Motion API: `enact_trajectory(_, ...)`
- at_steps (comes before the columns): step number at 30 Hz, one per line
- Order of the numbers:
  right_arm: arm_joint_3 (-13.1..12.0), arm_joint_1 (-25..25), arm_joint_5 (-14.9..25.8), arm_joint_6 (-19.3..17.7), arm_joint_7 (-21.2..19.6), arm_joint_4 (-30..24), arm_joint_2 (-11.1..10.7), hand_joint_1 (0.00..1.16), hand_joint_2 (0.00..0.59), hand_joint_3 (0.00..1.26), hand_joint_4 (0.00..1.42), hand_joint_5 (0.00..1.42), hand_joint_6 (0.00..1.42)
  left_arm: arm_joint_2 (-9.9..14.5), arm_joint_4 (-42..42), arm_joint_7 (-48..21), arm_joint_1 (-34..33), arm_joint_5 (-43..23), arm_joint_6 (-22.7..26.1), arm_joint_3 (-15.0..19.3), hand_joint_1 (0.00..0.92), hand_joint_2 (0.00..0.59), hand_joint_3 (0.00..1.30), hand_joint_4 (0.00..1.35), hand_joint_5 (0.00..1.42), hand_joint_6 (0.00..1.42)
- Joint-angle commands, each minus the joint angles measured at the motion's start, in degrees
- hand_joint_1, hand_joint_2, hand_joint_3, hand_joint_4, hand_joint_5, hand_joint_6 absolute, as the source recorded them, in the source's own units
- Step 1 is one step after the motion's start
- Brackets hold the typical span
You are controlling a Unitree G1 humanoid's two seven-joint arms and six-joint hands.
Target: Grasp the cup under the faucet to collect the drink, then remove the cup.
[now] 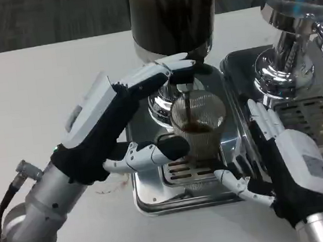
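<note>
The cup [198,124] is a clear ribbed glass standing upright on the slotted grate of the drip tray [158,198], directly below the faucet [183,87]. A thin dark stream runs from the faucet into the cup, and dark liquid fills its lower part.

The left hand [127,118] is at the cup's left side. Its upper fingers [161,69] reach over to the faucet lever, level with the cup's rim and above it. Its lower finger, black at the tip, is held in the air in front of the cup's left side. The hand does not enclose the cup; whether the upper fingers press the lever or merely touch it cannot be determined.

The right hand [282,154] rests to the right of the cup, apart from it, with fingers spread and holding nothing. Its upper fingers lie along the right rim of the drip tray; one lower finger extends across the tray's front right corner.

The dispenser [174,14], a dark cylindrical vessel, stands behind the cup. A second, chrome dispenser [284,43] with its own grate stands to the right. All units sit on the white surface [40,82].
</note>
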Motion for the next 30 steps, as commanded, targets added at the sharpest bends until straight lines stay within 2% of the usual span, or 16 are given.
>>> enact_trajectory(1,-1.93,-2.74,6.82,-4.62,3.98,3.75,-0.05,0.51,0.238,0.00,0.00,0.00,0.16,1.08,0.18,-0.30,1.17,1.67,-0.97,-0.82,0.000,0.132,0.35,0.23,0.38,0.31)
enact_trajectory(7,-3.43,-6.39,14.28,-7.16,9.93,8.61,0.89,0.55,0.206,0.00,0.00,0.00,0.13,1.19,-0.19,0.15,1.36,1.57,-0.69,-0.87,0.000,0.132,0.35,0.23,0.38,0.31)
enact_trajectory(14,-4.17,-9.55,18.17,-9.59,13.29,12.63,2.20,0.57,0.198,0.00,0.00,0.00,0.09,1.35,-0.68,0.10,1.72,1.09,-0.37,-0.78,0.000,0.133,0.35,0.23,0.39,0.31)
enact_trajectory(30,-4.58,-13.13,18.95,-10.24,14.88,17.23,3.36,0.59,0.189,0.00,0.00,0.00,0.04,1.55,-1.92,0.12,2.79,0.59,0.55,-0.37,0.000,0.139,0.36,0.23,0.39,0.30)
